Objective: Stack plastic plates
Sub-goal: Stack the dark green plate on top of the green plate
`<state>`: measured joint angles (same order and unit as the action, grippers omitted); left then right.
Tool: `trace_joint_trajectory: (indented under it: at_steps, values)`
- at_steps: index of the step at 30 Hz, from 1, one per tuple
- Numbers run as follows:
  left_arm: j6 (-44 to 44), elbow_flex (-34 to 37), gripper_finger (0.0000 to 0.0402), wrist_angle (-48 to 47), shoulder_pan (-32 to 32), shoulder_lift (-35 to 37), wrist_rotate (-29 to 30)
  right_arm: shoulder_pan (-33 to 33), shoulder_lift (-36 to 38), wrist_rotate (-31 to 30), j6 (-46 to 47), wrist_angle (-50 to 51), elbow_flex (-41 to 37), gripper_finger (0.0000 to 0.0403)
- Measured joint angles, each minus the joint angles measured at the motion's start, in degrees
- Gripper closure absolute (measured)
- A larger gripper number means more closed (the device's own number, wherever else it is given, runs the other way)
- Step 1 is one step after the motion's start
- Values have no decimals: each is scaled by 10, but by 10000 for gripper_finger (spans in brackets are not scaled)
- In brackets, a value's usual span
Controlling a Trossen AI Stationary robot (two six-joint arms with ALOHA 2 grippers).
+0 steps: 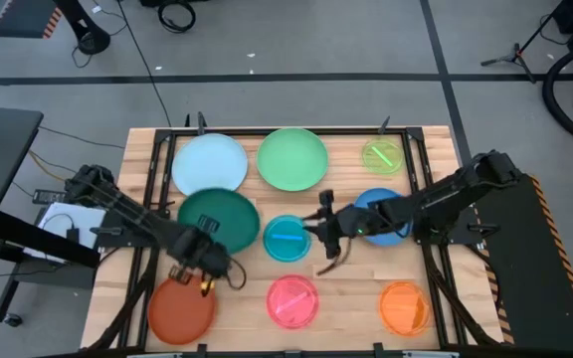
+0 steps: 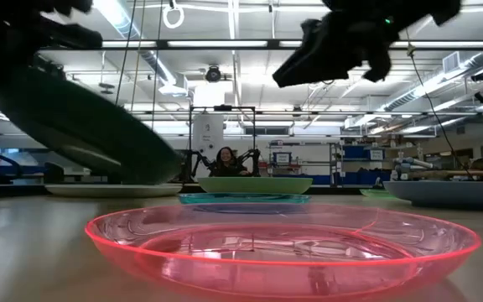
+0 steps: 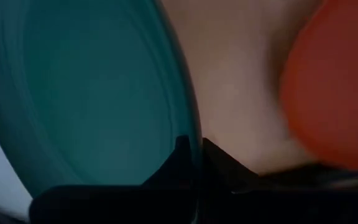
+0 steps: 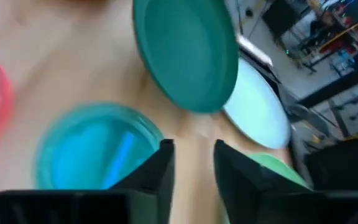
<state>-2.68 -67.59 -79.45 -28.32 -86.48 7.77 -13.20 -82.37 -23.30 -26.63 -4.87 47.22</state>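
In the high view the dark green plate (image 1: 217, 214) lies left of centre, and my left gripper (image 1: 215, 251) is shut on its near rim. The low view shows this plate (image 2: 82, 117) tilted, near side raised. My right gripper (image 1: 318, 237) hovers open over bare table between the small teal plate (image 1: 286, 239) and the blue plate (image 1: 384, 221), touching nothing. Its wrist view shows its open fingers (image 4: 192, 155) beside the teal plate (image 4: 92, 149), with the dark green plate (image 4: 185, 50) beyond. The light blue (image 1: 209, 164) and light green (image 1: 291, 157) plates lie flat at the far side. My left gripper (image 3: 196, 152) pinches the dark green plate's near rim (image 3: 188, 134) between its two fingers, one on the inner face and one on the outer. It comes from the table's left side. The plate is tilted, with the held rim raised; I cannot tell whether its far rim rests on anything.
The lime plate (image 1: 382, 155) sits at the far right. The red-orange (image 1: 180, 308), pink (image 1: 292, 301) and orange (image 1: 404, 306) plates line the near edge. Black frame rails (image 1: 157, 189) flank the wooden table. A person (image 2: 225, 156) shows far behind the table.
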Motion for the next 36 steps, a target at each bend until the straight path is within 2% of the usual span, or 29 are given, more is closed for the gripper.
trace_joint_trajectory:
  at_steps: [3, 9, 12, 14, 17, 19, 24, 27, 36]
  values:
    - [54, 0, 386, -20, 36, 2, 27, 28, -1, 12, -53, 58, 52, 227]
    - [141, 0, 386, -20, 100, 23, 52, 86, -1, 60, -217, 59, 61, 137]
    - [164, -1, 386, -9, 109, 26, 52, 98, -10, 70, -295, 51, 61, 114]
    - [189, -8, 386, -9, 101, 26, 51, 82, -24, 58, -326, 56, 74, 110]
    - [207, -15, 386, -6, 85, 26, 54, 47, -64, -5, -277, 115, 137, 114]
    - [206, -15, 386, -6, 73, 33, 56, 30, -100, -24, -228, 177, 191, 121]
    - [198, -16, 386, -7, 33, 62, 62, -2, -197, -25, -182, 278, 309, 137]
    - [178, -16, 386, -6, 5, 85, 92, -10, -245, -26, -170, 315, 367, 141]
    - [85, -16, 386, -30, -109, 127, 124, -12, -329, -33, -130, 367, 513, 143]
